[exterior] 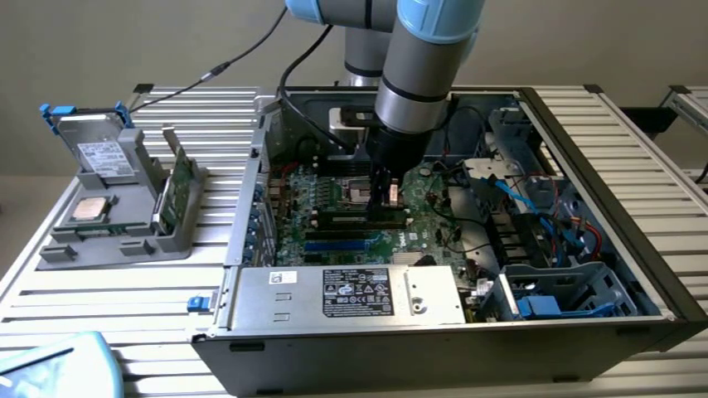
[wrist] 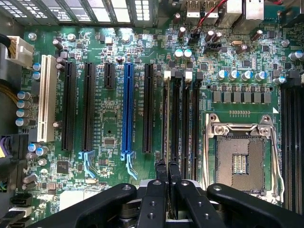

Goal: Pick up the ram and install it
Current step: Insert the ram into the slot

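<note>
Fingers of the gripper pinch the ram edge-on over black memory slots, near side of the processor socket; power-supply label print unreadable.

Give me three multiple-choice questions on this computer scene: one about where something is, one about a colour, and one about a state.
1. Where is the tool?
A. Raised high above the case
B. Inside the case, over the motherboard
C. Outside the case, off to one side

2. Besides black and white, what colour is a long slot on the board?
A. Red
B. Blue
C. Yellow

3. In what state is the processor socket?
A. Empty
B. Holding a chip
C. Covered by a cooler

Answers:
1. B, since the arm reaches down into the open case and the wrist view looks straight onto the board.
2. B, since one blue slot stands among the black ones.
3. A, since its bare contact field shows inside the metal frame.
</note>
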Robot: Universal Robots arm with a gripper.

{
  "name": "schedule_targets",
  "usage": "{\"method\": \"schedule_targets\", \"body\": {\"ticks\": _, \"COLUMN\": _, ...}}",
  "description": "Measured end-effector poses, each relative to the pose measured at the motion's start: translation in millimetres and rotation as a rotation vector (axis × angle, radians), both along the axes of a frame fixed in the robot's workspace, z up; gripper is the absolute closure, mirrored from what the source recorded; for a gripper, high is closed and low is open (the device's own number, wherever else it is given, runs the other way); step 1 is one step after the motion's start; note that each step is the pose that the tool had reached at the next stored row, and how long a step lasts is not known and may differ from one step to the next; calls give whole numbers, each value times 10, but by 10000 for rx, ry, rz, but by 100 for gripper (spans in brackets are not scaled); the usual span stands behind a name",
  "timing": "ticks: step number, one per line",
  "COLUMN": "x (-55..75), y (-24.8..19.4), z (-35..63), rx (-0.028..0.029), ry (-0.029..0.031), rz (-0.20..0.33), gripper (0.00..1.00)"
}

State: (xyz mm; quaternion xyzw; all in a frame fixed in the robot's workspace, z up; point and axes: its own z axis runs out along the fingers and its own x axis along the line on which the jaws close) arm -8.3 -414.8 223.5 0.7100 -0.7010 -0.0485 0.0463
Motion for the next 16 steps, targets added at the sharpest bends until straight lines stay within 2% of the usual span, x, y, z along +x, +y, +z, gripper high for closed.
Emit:
{"method": "schedule_targets", "body": {"ticks": 5, "x": 0, "y": 0, "z": 0, "rx": 0, "ry": 0, "rz": 0, "gripper": 85}}
{"method": "schedule_targets", "body": {"ticks": 6, "x": 0, "y": 0, "z": 0, "rx": 0, "ry": 0, "rz": 0, "gripper": 79}}
{"method": "schedule_targets", "body": {"ticks": 7, "x": 0, "y": 0, "z": 0, "rx": 0, "ry": 0, "rz": 0, "gripper": 79}}
{"method": "schedule_targets", "body": {"ticks": 9, "x": 0, "y": 0, "z": 0, "rx": 0, "ry": 0, "rz": 0, "gripper": 67}}
{"method": "schedule_targets", "body": {"ticks": 10, "x": 0, "y": 0, "z": 0, "rx": 0, "ry": 0, "rz": 0, "gripper": 67}}
{"method": "schedule_targets", "body": {"ticks": 12, "x": 0, "y": 1, "z": 2, "rx": -1, "ry": 1, "rz": 0, "gripper": 55}}
{"method": "schedule_targets", "body": {"ticks": 16, "x": -31, "y": 25, "z": 85, "rx": -2, "ry": 1, "rz": 3, "gripper": 55}}
